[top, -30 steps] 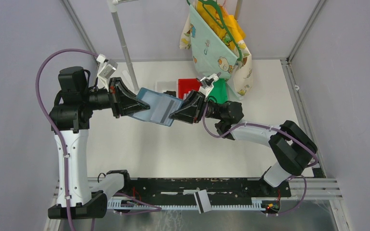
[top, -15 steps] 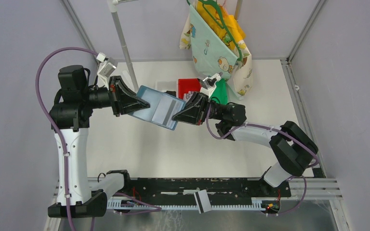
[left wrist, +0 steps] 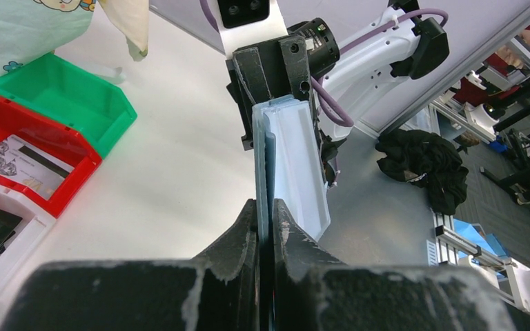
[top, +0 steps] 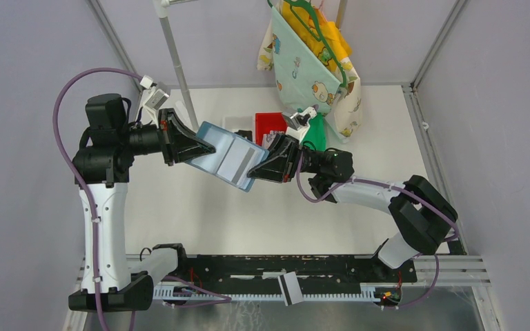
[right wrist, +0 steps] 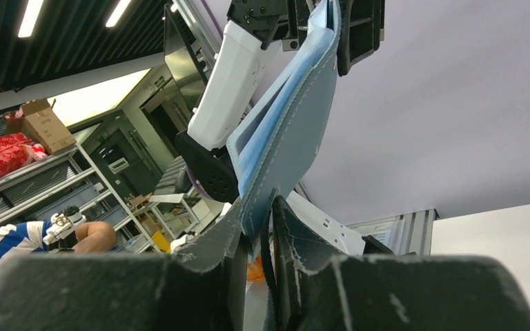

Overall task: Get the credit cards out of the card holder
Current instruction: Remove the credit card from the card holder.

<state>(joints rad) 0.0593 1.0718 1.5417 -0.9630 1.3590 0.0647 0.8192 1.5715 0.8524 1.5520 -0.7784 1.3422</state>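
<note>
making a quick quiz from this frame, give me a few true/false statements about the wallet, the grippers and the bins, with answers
1. The card holder is held in the air between both grippers. True.
2. The right gripper is open and clear of the card holder. False: it is slightly open around one edge of the card holder, opposite the left gripper, which is shut on the other edge.
3. The red bin is empty. False: a pale card with a dark stripe lies in it.
4. The green bin stands right beside the red bin. True.
</note>
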